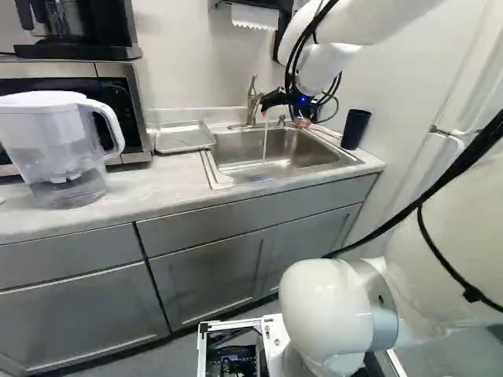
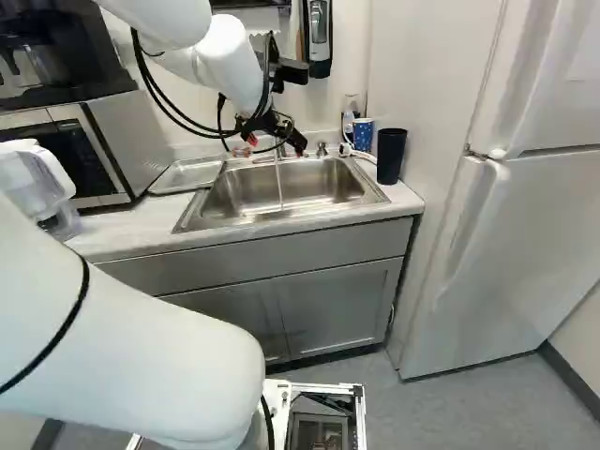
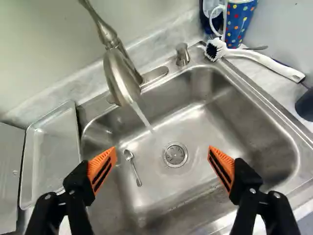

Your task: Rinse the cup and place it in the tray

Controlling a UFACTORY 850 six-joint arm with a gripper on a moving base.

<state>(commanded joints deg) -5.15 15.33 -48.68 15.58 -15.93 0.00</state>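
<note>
My gripper [image 2: 276, 142] hangs over the sink [image 2: 267, 223]. In the wrist view the gripper [image 3: 163, 155] stands wide open, nothing between its orange pads, with the drain and a spoon [image 3: 132, 168] below on the basin floor. Water [image 3: 141, 115] runs from the faucet [image 3: 119, 73] into the basin. Behind the sink's far corner stands a blue cup with coloured dots [image 3: 239, 22]. A dark tumbler [image 2: 391, 155] stands upright on the counter beside the sink. The shallow metal tray [image 3: 53, 149] lies on the sink's other side, with nothing in it.
A white-handled brush [image 3: 261, 58] lies by the blue cup, with a bottle [image 3: 210, 17] behind. The microwave [image 1: 118, 102] and water pitcher [image 1: 63, 145] stand beyond the tray. A refrigerator [image 2: 525, 234] is right of the counter in the right base view.
</note>
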